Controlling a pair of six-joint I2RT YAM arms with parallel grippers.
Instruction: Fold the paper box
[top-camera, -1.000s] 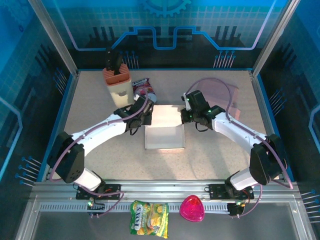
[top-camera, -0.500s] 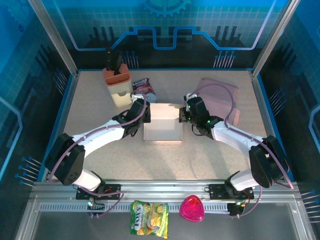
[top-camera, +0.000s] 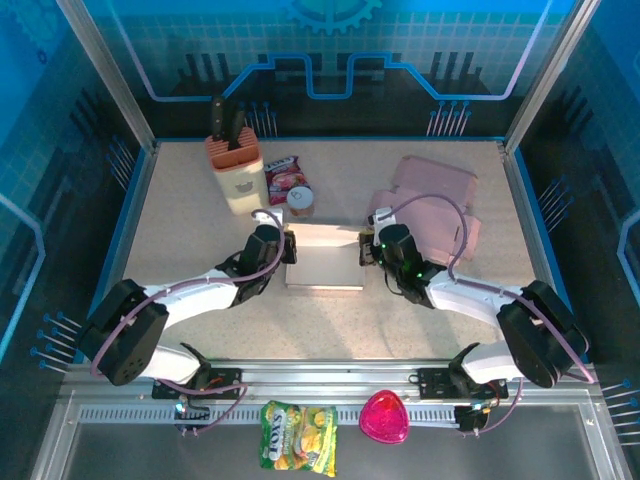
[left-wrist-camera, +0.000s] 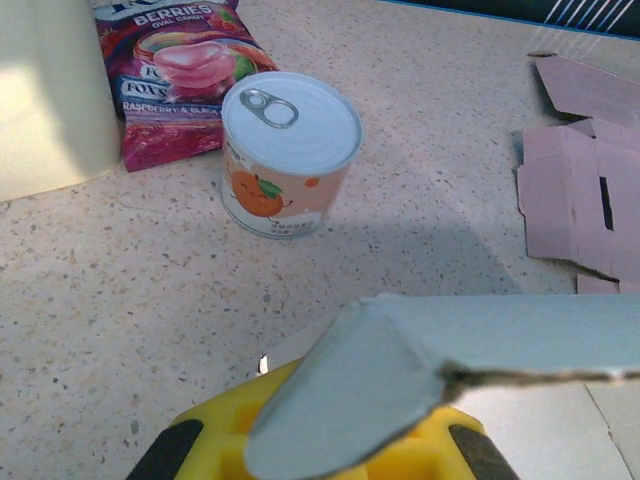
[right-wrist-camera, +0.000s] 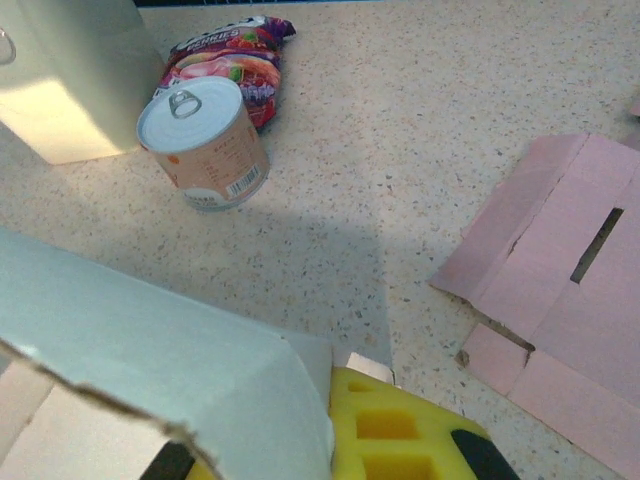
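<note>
Left fingers (top-camera: 288, 246) and right fingers (top-camera: 363, 250) are both closed, each pair pinching one side of the paper box (top-camera: 325, 265).

From above, the white box lies in the middle of the speckled table (top-camera: 190, 220), held between the two arms, which reach in low from either side. Behind the box stands a small can (top-camera: 300, 200), and just beyond it lies a purple sweet packet (top-camera: 283, 172). A cream block (top-camera: 238, 182) with an orange top and a black handle stands to their left. Flat pink cardboard (top-camera: 440, 185), cut and creased, lies at the back right, well apart from the box. On the near side of the metal rail (top-camera: 330, 385) at the arm bases lie a yellow sweet bag (top-camera: 298, 438) and a pink heart-shaped object (top-camera: 384, 418).

The left wrist view adds close detail. A grey-white flap of the box rises from the yellow fingers and runs off to the right, its raw cardboard edge showing. The can's ring pull and a picture of an orange are plain, and "BERRIES" can be read on the packet.

The right wrist view looks from the other side. A broad white panel slants in from the left over the yellow fingers, with the box's pale brown inside at the lower left. The can's barcode faces this camera, and a slot cut in the pink cardboard shows clearly.
</note>
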